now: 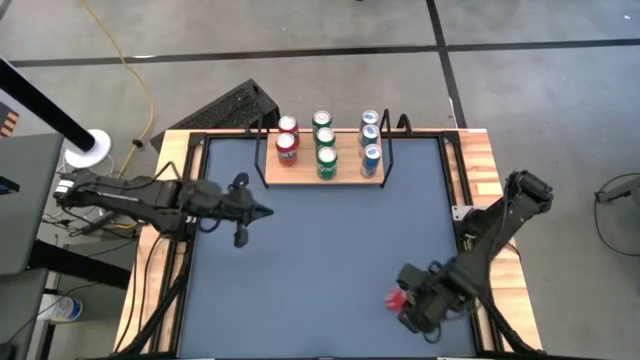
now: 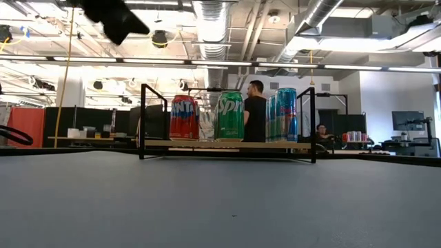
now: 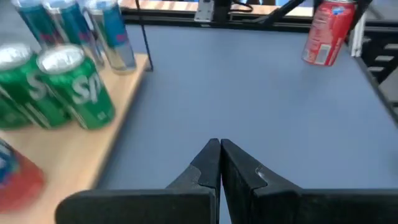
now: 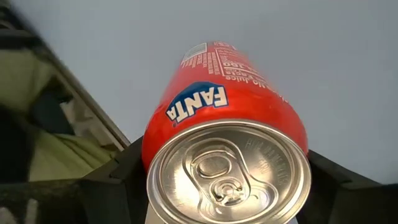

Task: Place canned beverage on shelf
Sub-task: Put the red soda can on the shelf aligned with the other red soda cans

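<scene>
From above, the shelf [image 1: 325, 170] sits at the far edge of the tabletop [image 1: 330, 270], carrying two red cans [image 1: 287, 140], three green cans [image 1: 325, 145] and three blue cans [image 1: 370, 140]. The left pincer [image 1: 262, 211] hangs clenched and empty just in front of the shelf's left end. The right pincer [image 1: 400, 300] is at the near right corner, grasping a red Fanta can [image 1: 396, 299]. At tabletop height, the shelf [image 2: 227, 145] shows red, green and blue cans standing upright in a row. The left wrist view shows the shut fingers [image 3: 208, 165] beside the shelf board [image 3: 93, 155], with the Fanta can [image 3: 326, 34] well apart. The right wrist view shows the Fanta can [image 4: 227, 130] between its fingers [image 4: 115, 177].
</scene>
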Available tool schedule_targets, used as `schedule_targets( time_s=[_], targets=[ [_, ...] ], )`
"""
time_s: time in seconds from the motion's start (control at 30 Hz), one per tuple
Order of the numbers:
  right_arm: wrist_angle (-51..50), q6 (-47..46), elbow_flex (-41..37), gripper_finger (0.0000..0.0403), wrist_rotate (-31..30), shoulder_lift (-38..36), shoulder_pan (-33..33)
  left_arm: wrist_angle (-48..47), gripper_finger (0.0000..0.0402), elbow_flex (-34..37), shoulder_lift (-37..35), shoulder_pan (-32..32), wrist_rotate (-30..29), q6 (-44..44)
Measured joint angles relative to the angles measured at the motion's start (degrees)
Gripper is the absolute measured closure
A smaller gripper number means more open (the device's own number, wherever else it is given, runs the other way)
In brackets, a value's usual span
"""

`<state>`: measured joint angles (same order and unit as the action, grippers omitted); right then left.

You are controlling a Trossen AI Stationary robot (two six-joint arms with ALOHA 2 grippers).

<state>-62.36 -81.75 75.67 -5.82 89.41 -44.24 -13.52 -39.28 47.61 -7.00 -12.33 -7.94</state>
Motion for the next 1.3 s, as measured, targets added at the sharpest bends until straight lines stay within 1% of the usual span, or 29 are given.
schedule_targets(
  time_s=[0.1, 0.2, 0.27, 0.37, 0.47, 0.53, 0.63, 0.73, 0.8, 0.87, 1.07, 1.23, 1.27, 1.3],
  targets=[
    [-0.39, 8.86, 2.78, 0.0121, -0.17, -0.02, 5.75, 4.98, 0.0401, 8.05, -4.09, -2.30, -2.34, -2.52],
    [0.32, 18.23, 4.93, 0.0121, -0.18, -0.03, 12.12, 12.03, 0.0401, 15.28, -5.99, -3.21, -2.30, -3.45],
    [2.30, 24.91, 5.78, 0.0121, -0.11, -0.09, 16.64, 15.83, 0.0401, 18.91, -6.31, -3.30, -1.87, -3.77],
    [5.28, 34.03, 7.06, 0.0121, 0.00, -0.09, 23.96, 17.18, 0.0401, 21.46, -6.37, -3.31, -3.45, -4.53],
    [10.74, 41.38, 8.51, 0.0121, 0.82, 0.02, 31.26, 15.87, 0.0401, 22.41, -6.37, -3.30, -6.17, -4.84],
    [14.04, 46.28, 10.23, 0.0121, 1.31, 0.76, 35.15, 14.22, 0.0401, 22.49, -6.40, -3.30, -7.49, -4.82],
    [14.92, 53.06, 14.22, 0.0121, 2.54, 3.08, 39.91, 12.31, 0.0401, 22.49, -6.37, -3.30, -8.60, -4.86],
    [14.38, 58.97, 19.25, 0.0121, 4.27, 7.14, 43.62, 11.70, 0.0401, 22.49, -6.40, -3.30, -8.65, -4.86],
    [14.20, 62.51, 23.11, 0.0121, 6.75, 10.71, 45.91, 11.17, 0.0401, 22.49, -6.37, -3.30, -8.67, -4.86],
    [13.41, 65.62, 27.63, 0.0121, 7.45, 14.83, 47.68, 11.11, 0.0401, 22.49, -6.37, -3.30, -8.67, -4.86],
    [2.57, 74.24, 44.09, 0.0121, 7.41, 28.55, 52.15, 10.02, 0.0401, 22.49, -6.37, -3.30, -9.01, -4.84],
    [-9.92, 79.65, 57.61, 0.0121, 7.30, 38.94, 53.16, 8.12, 0.0401, 22.49, -6.37, -3.30, -9.05, -4.86],
    [-12.41, 80.13, 59.50, 0.0121, 7.38, 40.71, 53.01, 7.68, 0.0401, 22.49, -6.37, -3.30, -9.08, -4.86],
    [-13.47, 80.28, 59.18, 0.0121, 7.50, 41.36, 52.74, 7.52, 0.0401, 22.49, -6.35, -3.30, -9.07, -4.86]
  ],
)
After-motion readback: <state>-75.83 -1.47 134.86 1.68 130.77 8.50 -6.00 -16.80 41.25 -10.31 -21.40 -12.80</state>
